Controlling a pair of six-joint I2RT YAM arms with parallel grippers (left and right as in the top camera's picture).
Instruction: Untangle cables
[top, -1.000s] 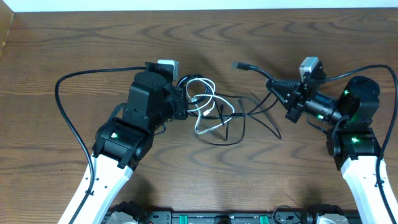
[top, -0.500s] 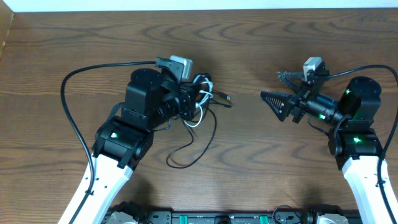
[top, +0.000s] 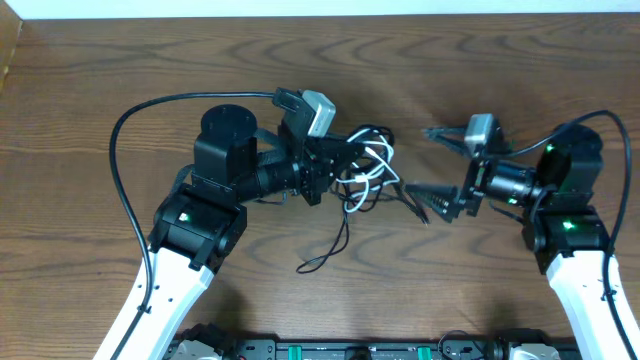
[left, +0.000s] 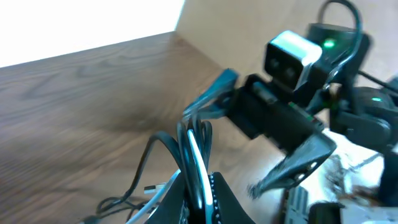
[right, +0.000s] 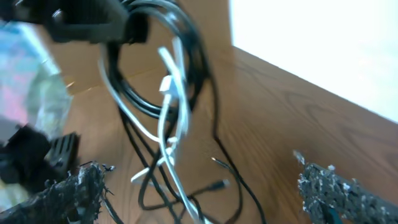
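The cables are a tangled bunch of thin black cords with one white cord looped through them. My left gripper is shut on the bunch and holds it above the table's middle. In the left wrist view the jaws pinch black and white strands together. One black tail trails down onto the wood. My right gripper stands wide open just right of the bunch, touching nothing. In the right wrist view the cables hang ahead of the right gripper, between its spread fingers.
Thick black arm cables arc over the table on the left and the right. The brown wooden table ends at a pale wall along the top. A dark equipment rail runs along the front edge.
My right gripper has let go of a black cable, opened wide and swung toward the bunch. My left gripper has carried the bunch to the right, and the spread loops have gathered up.
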